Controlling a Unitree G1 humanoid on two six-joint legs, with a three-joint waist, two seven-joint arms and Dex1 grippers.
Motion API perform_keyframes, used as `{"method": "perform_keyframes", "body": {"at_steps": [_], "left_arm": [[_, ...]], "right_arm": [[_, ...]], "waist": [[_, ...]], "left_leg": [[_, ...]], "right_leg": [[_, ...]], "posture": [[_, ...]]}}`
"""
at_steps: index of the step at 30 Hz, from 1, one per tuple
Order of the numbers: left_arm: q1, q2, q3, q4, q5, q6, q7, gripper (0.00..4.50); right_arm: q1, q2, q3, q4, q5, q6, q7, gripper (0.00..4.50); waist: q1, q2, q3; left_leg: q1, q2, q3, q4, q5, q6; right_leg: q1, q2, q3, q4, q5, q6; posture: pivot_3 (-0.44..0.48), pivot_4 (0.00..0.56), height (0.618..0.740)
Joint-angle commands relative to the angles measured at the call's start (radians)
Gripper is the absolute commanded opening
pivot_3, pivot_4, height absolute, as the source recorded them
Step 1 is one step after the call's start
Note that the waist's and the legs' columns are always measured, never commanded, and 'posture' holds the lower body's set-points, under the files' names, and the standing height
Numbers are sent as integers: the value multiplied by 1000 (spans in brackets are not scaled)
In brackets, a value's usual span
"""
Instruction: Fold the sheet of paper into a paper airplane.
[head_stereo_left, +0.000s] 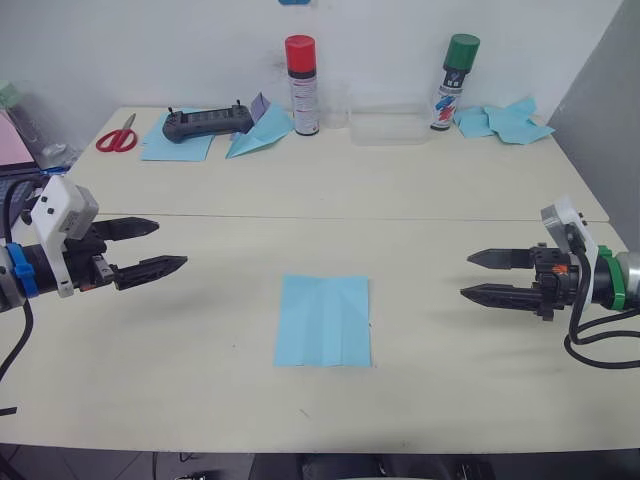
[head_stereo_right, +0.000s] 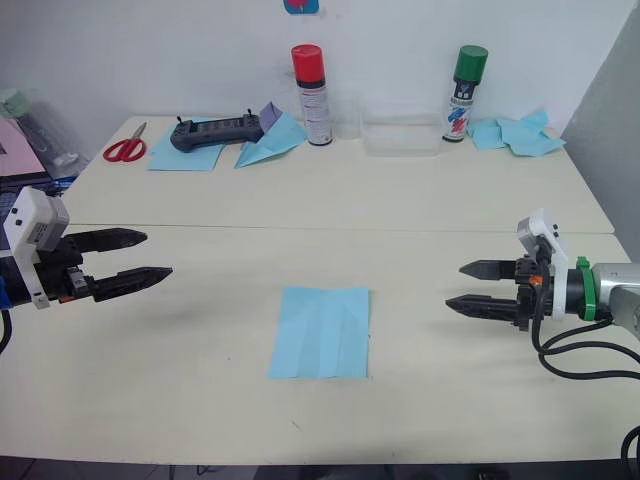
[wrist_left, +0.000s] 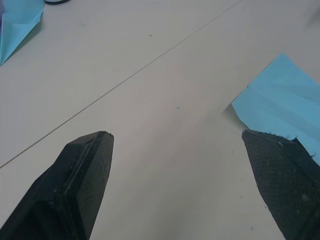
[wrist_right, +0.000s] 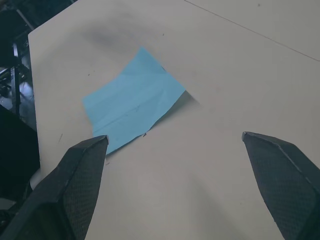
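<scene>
So here I have the sheet of paper (head_stereo_left: 323, 321) lying flat on the worktop (head_stereo_left: 420, 200), between my two grippers and well apart from both. The left gripper (head_stereo_left: 150, 247) hovers off to one side with its jaws released and nothing between them; the right gripper (head_stereo_left: 485, 275) mirrors it on the other side, jaws parted and empty too. Crease lines run the length of the sheet, and a couple of slanted ones show near its far end, but it lies open as a rectangle — so I judge the folding proper has yet to begin.

The main risk, as I see it, is the pickup. The sheet is thin and its edges stand only a little off the surface, so a jaw tip coming in low could push it along instead of getting under an edge. If I pinch from above, I could crumple a corner and spoil the existing creases. With only one gripper pressing, the sheet may swivel under it, and the next fold would land off the centre line.

Beyond both grippers, near the wall, sit other blue sheets (head_stereo_left: 178, 148), a finished paper dart (head_stereo_left: 258, 136) and some crumpled scraps (head_stereo_left: 505, 122) — I must not mistake those for my sheet.
</scene>
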Motion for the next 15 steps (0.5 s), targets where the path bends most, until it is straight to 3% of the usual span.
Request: {"method": "perform_keyframes", "body": {"at_steps": [1,3,6,15], "left_arm": [[-6,7,13,-36,-15,5,0,4500],[-20,3,5,-50,-34,19,-6,4500],[-63,-6,-21,-60,-62,45,-2,3914],[-136,-110,-208,-219,-118,131,48,974]], "right_arm": [[-15,-13,-40,0,11,-13,3,4475],[-20,-11,-33,0,12,-11,3,4475],[-27,-3,-20,-2,10,-13,0,4500],[-37,68,74,-15,-41,-73,-13,4500]], "waist": [[0,0,0],[0,0,0],[0,0,0],[1,0,0]], "left_leg": [[0,0,0,0,0,0],[0,0,0,0,0,0],[0,0,0,0,0,0],[0,-1,0,1,0,0]], "right_leg": [[0,0,0,0,0,0],[0,0,0,0,0,0],[0,0,0,0,0,0],[0,0,0,1,0,0]], "posture": [[0,150,740],[0,150,740],[0,150,740],[0,150,740]]}}
